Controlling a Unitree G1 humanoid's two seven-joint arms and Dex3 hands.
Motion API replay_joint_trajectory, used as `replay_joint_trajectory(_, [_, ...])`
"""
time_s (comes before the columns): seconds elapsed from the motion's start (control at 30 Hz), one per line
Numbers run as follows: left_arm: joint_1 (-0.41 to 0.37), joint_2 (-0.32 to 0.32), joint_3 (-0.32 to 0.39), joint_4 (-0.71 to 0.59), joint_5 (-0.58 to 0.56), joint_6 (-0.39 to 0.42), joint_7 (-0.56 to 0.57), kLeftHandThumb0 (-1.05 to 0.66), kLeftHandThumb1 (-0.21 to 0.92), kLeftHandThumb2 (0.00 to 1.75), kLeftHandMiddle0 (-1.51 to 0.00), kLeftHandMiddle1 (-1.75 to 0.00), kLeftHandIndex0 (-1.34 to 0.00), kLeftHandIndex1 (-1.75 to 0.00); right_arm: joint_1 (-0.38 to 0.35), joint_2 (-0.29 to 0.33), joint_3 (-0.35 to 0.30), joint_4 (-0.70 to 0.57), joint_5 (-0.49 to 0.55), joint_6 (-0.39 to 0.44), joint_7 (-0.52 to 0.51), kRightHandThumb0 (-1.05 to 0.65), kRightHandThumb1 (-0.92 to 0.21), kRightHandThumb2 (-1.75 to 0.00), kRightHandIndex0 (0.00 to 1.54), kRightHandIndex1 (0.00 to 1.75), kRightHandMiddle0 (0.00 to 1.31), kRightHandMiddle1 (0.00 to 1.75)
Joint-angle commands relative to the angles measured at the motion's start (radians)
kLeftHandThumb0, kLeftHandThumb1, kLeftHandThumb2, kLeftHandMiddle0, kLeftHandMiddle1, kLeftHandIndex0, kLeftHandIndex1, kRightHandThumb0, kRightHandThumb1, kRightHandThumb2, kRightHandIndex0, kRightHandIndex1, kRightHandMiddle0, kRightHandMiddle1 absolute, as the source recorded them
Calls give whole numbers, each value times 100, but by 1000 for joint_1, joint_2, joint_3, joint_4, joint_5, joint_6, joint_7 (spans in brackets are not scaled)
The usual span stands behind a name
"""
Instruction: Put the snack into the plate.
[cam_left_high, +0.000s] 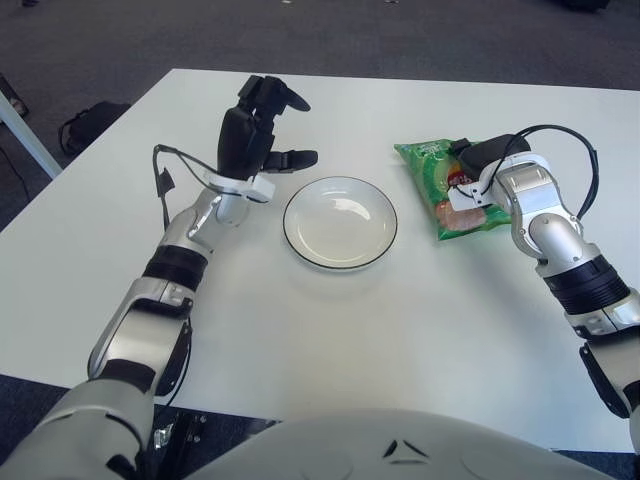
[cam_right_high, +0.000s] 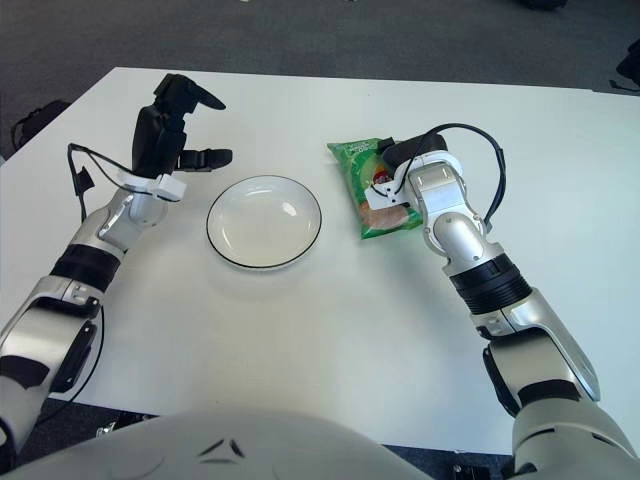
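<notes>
On the white table (cam_left_high: 330, 320) the round plate (cam_left_high: 340, 222) with its dark rim sits dead centre, nothing in it, and nothing lies between it and the green snack bag (cam_left_high: 440, 185) just to its right. The bag lies flat on the tabletop, and the right hand (cam_left_high: 478, 156) is down on its far right part, the wrist and a looping black cable covering that side of the pack. The fingers are tucked out of sight behind the wrist, so whether they are closed on the bag cannot be told. Over on the other side, the left hand (cam_left_high: 258, 125) is raised beside the plate's left edge, fingers spread, holding nothing. Off the table's left corner a dark bag (cam_left_high: 90, 125) sits on the grey floor.
</notes>
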Motion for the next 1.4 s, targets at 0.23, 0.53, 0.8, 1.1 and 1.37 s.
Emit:
replay_joint_trajectory(0.23, [25,21,58,-96,1,-22,31,-36,84,63,-43,-135,-25,-174,-15,11,10,45,85,-27,48,-105,-92,-122,73,142,0,61])
replay_joint_trajectory(0.53, [70,15,87,-165,-64,-29,-35,-37,73,79,-40,-145,-30,-175,-42,-25,2,142,226,-149,14,-95,-92,-111,45,106,0,47])
replay_joint_trajectory(0.8, [93,-10,113,-198,-106,-24,-65,-38,71,82,-40,-142,-32,-175,-67,-76,-23,200,387,-291,-23,-86,-92,-97,45,122,0,43])
replay_joint_trajectory(1.1, [104,-34,128,-204,-111,-29,-74,-39,67,87,-39,-145,-35,-175,-122,-176,-13,330,528,-672,-161,-81,-92,-86,30,125,0,69])
replay_joint_trajectory(1.37, [111,-42,129,-207,-107,-37,-80,-39,66,88,-38,-148,-35,-175,-198,-235,23,489,458,-1032,-442,-76,-92,-68,14,82,0,89])
